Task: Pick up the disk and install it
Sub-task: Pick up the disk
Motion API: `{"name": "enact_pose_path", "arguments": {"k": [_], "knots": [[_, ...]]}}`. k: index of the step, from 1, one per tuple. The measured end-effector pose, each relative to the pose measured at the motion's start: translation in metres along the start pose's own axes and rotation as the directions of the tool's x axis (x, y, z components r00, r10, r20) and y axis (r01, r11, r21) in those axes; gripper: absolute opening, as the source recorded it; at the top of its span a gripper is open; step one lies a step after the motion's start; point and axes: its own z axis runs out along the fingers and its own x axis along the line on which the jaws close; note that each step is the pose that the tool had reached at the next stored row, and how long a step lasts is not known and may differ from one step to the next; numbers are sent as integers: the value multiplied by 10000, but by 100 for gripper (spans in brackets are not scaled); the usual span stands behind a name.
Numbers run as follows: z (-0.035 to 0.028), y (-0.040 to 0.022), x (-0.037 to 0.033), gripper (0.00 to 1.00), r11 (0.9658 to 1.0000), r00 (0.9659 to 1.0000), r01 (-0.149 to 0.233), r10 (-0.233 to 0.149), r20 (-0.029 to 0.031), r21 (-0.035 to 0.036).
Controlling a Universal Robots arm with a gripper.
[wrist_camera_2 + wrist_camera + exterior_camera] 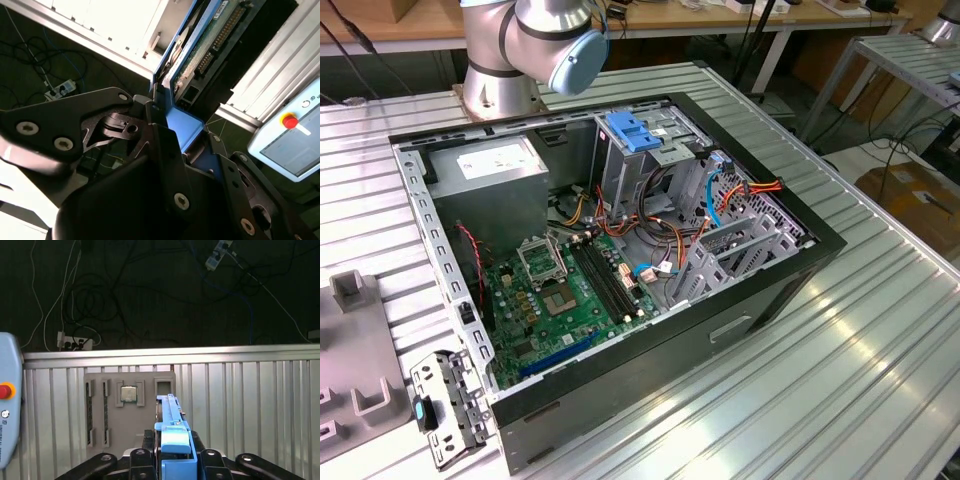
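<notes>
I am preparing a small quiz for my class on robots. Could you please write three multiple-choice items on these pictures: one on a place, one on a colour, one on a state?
1. In the exterior view, where is the blue bracket?
A) on top of the metal drive cage
B) on the green board
C) on the table

2. What colour is the side rail of the disk?
A) red
B) blue
C) yellow

3. What is the state of the hand?
A) open, holding nothing
B) open above the disk
C) shut on the disk

Answers: 1 A, the bracket caps the cage. 2 B, the rail is blue in both wrist views. 3 C, the hand clamps the disk by its rail.
</notes>
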Motion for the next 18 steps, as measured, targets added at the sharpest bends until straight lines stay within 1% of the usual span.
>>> {"name": "enact_pose_path", "arguments": {"k": [6,8,16,18], "knots": [[-59,-1,1,37,10000,10000,0,0,0,-1],[-88,-1,1,37,10000,10000,0,0,0,0],[-155,-1,1,37,10000,10000,0,0,0,-1],[-186,-1,2,37,10000,10000,0,0,0,0]]}}
